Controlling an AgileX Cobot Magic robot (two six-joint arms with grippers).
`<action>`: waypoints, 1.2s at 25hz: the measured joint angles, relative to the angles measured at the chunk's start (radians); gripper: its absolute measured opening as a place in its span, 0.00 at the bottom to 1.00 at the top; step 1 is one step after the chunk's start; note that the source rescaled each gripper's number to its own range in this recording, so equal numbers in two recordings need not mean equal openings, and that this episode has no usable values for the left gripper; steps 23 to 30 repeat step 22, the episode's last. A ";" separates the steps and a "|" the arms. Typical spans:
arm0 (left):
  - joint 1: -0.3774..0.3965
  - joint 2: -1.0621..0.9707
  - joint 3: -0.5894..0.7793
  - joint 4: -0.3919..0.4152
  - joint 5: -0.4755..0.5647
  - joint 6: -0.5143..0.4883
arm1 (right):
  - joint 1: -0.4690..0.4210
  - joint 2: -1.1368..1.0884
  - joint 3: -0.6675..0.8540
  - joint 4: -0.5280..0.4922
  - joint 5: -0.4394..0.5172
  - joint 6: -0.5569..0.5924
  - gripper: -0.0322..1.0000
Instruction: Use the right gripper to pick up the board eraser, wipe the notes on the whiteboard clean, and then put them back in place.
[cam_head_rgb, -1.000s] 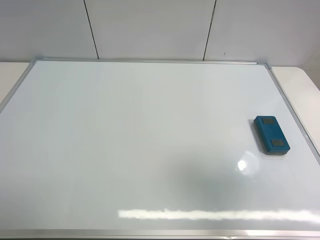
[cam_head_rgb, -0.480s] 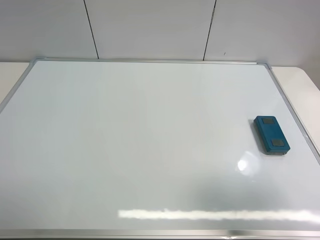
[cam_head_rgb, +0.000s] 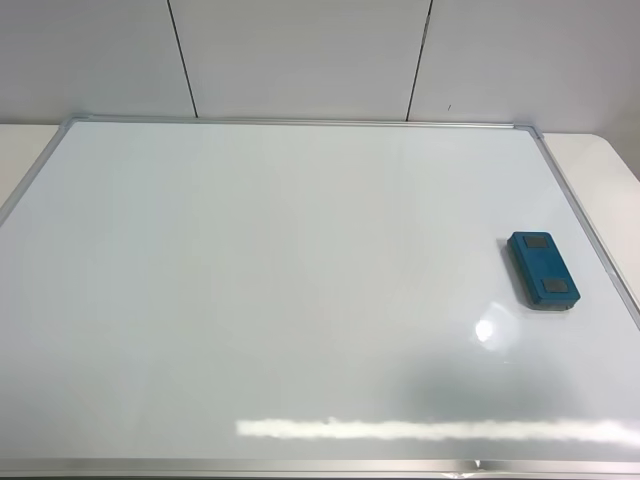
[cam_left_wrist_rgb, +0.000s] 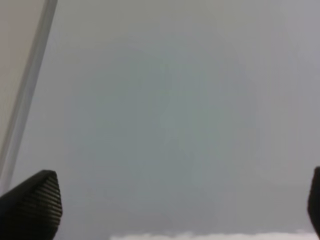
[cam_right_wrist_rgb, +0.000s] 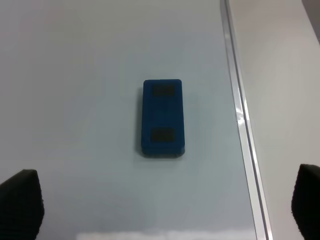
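Right pincer (cam_right_wrist_rgb: 165, 205) hangs spread wide and empty above the board eraser (cam_right_wrist_rgb: 163, 118) lying on the whiteboard (cam_right_wrist_rgb: 75, 75)

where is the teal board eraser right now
In the exterior high view the small teal-blue rectangular board eraser lies flat on the right side of the large glossy white whiteboard, close beside its silver right frame edge, with nothing touching it.

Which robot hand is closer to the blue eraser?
Right. The right end effector hangs open just short of the board eraser; the left end effector sees only bare whiteboard.
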 joint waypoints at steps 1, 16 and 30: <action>0.000 0.000 0.000 0.000 0.000 0.000 | -0.009 0.000 0.001 0.004 -0.006 0.000 1.00; 0.000 0.000 0.000 0.000 0.000 0.000 | -0.023 0.000 0.011 0.007 -0.014 0.000 1.00; 0.000 0.000 0.000 0.000 0.000 0.000 | -0.023 0.000 0.011 0.007 -0.014 0.000 1.00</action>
